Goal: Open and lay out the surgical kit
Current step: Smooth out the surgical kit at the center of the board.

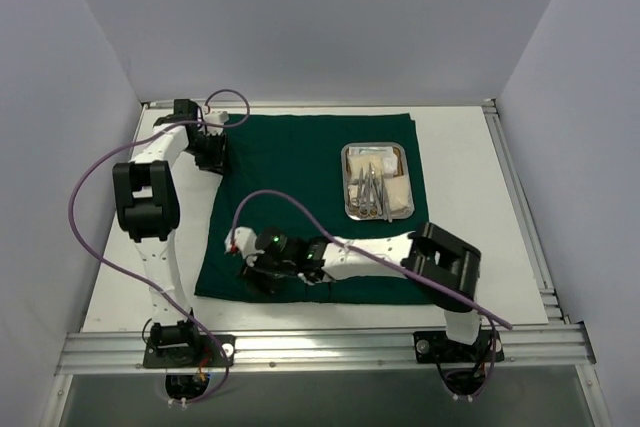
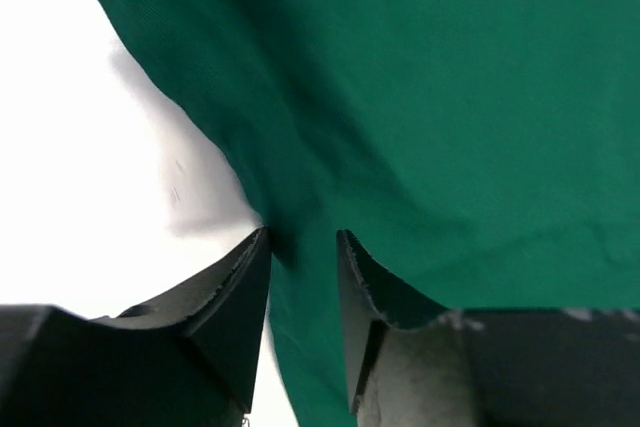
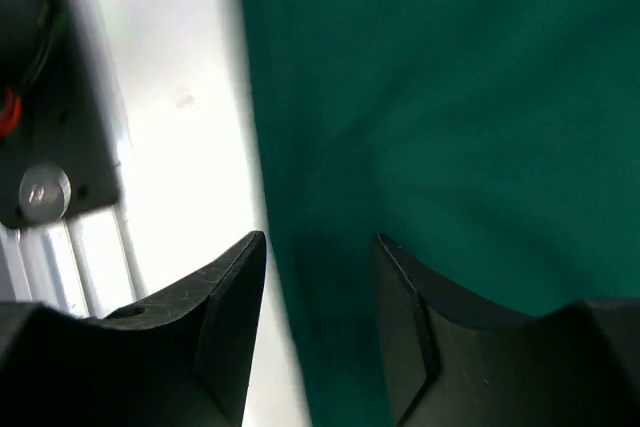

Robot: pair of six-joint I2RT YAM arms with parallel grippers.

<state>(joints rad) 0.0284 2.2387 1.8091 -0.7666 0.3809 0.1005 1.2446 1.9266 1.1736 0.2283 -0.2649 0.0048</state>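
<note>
The dark green cloth [image 1: 300, 167] lies spread flat on the white table. The steel tray [image 1: 346, 187] sits on its right part and holds silver forceps and scissors [image 1: 368, 193], white gauze [image 1: 398, 189] and a clear packet [image 1: 372, 158]. My left gripper [image 1: 210, 154] is at the cloth's far left edge. In the left wrist view it [image 2: 303, 247] is open, with the cloth's [image 2: 450, 97] edge between its jaws. My right gripper [image 1: 252, 275] is at the near left corner. In the right wrist view it [image 3: 320, 247] is open astride the cloth's [image 3: 450, 97] edge.
Bare white table [image 1: 120, 277] borders the cloth on the left and on the right [image 1: 470, 177]. An aluminium rail [image 1: 320, 347] runs along the front edge. Purple cables [image 1: 90, 237] loop over both arms. Grey walls enclose three sides.
</note>
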